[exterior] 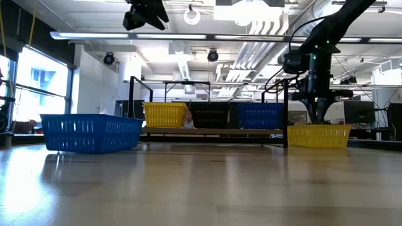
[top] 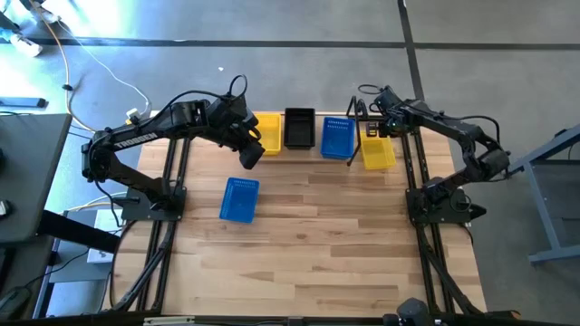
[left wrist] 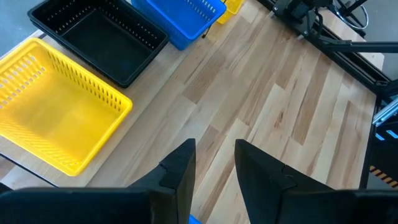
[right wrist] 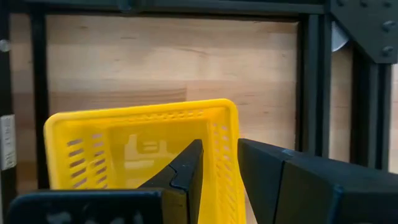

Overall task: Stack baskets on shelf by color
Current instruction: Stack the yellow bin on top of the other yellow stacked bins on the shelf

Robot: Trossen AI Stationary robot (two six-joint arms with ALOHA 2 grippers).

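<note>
The shelf stands along the table's far edge and carries a yellow basket, a black basket and a blue basket, side by side on their bottoms. Another blue basket rests on the table, left of middle. A second yellow basket sits on the table just right of the shelf's end loop. My left gripper hovers high between the shelf and the loose blue basket, slightly open and holding nothing. My right gripper is down at the second yellow basket. The other baskets are in view. My right gripper is still open just above the yellow basket's side wall, its fingers lined up on either side of it. The fingers come from above, pointing down. The basket's bottom rests level on the table.
The shelf's black wire end loop stands close beside the second yellow basket. The arms' black frame rails run along both table sides. Bare wood lies open across the table's middle and near half.
</note>
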